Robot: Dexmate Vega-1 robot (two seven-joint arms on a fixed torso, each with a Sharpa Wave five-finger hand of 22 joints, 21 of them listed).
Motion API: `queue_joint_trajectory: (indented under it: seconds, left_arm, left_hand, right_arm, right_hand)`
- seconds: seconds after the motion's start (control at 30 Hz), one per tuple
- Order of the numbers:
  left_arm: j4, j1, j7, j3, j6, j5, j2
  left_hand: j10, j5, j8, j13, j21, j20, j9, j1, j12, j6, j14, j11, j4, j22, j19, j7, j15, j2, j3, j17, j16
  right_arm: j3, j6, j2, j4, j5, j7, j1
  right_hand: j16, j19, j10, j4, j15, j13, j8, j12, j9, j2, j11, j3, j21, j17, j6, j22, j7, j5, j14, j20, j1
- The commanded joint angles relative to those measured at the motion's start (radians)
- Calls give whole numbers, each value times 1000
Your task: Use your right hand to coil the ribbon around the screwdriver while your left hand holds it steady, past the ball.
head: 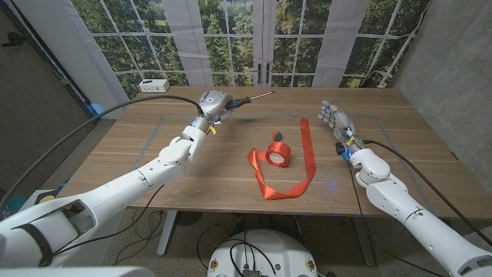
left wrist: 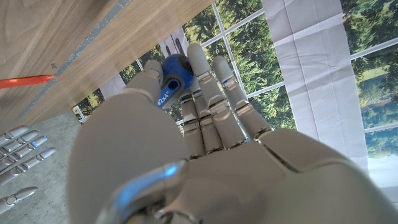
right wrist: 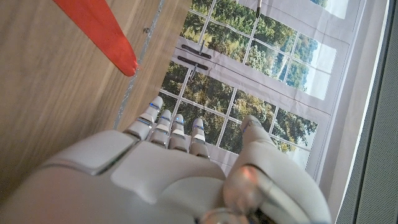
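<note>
Left hand (head: 211,104) grips screwdriver (head: 247,98), raised at far left. Right hand (head: 336,121) empty, fingers apart — near red ribbon (head: 305,150). Ribbon uncoiled, beside its spool (head: 277,154); coiling not begun.

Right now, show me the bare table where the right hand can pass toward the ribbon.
Bare wood lies between the right hand and the red ribbon's long strip, and along the near edge below its loop. The middle is crowded: the spool sits inside the ribbon. The left hand holds the screwdriver at the far left.
</note>
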Motion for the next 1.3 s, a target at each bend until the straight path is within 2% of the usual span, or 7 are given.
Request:
queue_joint_trajectory:
  seconds: [0.03,0.33,0.67,0.9,1.1,1.27,1.3]
  left_arm:
    - [-29,49,24,-69,-91,-9,40]
    - [-32,65,18,-106,-138,-34,49]
    - [-50,83,0,-137,-157,-55,54]
    - [-55,99,11,-152,-157,-57,52]
    - [-60,103,1,-158,-163,-60,54]
    - [-63,106,2,-160,-163,-53,54]
    - [-60,106,4,-161,-170,-58,54]
  left_hand:
    - [161,26,50,85,10,-1,88,107,8,112,-18,-166,20,1,-7,-121,-77,104,12,3,-6]
    - [162,34,64,103,23,-3,106,103,14,111,-12,-166,22,-4,-16,-131,-78,100,9,7,-18]
    - [161,40,75,117,34,-2,121,103,17,111,-4,-167,21,-10,-24,-129,-78,99,7,12,-25]
    - [159,43,82,127,43,-2,130,103,19,110,-1,-169,21,-13,-28,-128,-78,98,6,16,-31]
    - [159,44,86,134,49,-4,137,103,21,107,1,-168,20,-16,-30,-130,-78,98,5,18,-35]
    - [160,46,88,139,54,-3,140,102,22,105,3,-169,21,-19,-33,-130,-78,98,4,20,-39]
    - [161,46,88,140,55,-3,140,102,22,106,4,-167,21,-19,-33,-130,-78,98,4,21,-39]
  right_arm:
    - [3,-92,-73,-145,-85,-95,-58]
    - [11,-195,-159,-271,-161,-141,-99]
    - [18,-320,-247,-384,-181,-119,-115]
    - [7,-457,-336,-486,-198,-73,-98]
    - [-3,-571,-385,-566,-212,-62,-78]
    - [-21,-610,-416,-612,-240,-43,-62]
    - [-26,-650,-429,-640,-244,-37,-54]
  right_hand:
    - [12,15,16,-11,-2,1,7,9,3,4,5,7,1,2,12,6,-1,1,19,2,19]
    - [15,23,28,-24,-1,1,8,11,3,4,-1,15,0,2,20,7,-4,0,34,3,35]
    - [29,32,53,-32,-11,2,13,14,3,9,-10,21,-3,8,44,8,-8,0,75,22,50]
    - [34,39,60,-32,-16,2,12,15,3,15,-10,24,-2,12,45,8,-11,1,87,27,54]
    - [36,41,58,-30,-21,2,9,12,3,22,-16,26,-3,15,44,9,-14,2,91,26,55]
    - [38,43,55,-29,-20,2,7,10,3,25,-20,28,-4,17,40,9,-17,2,94,27,57]
    - [38,43,54,-29,-22,2,6,9,4,25,-21,28,-4,17,39,9,-18,2,93,26,57]
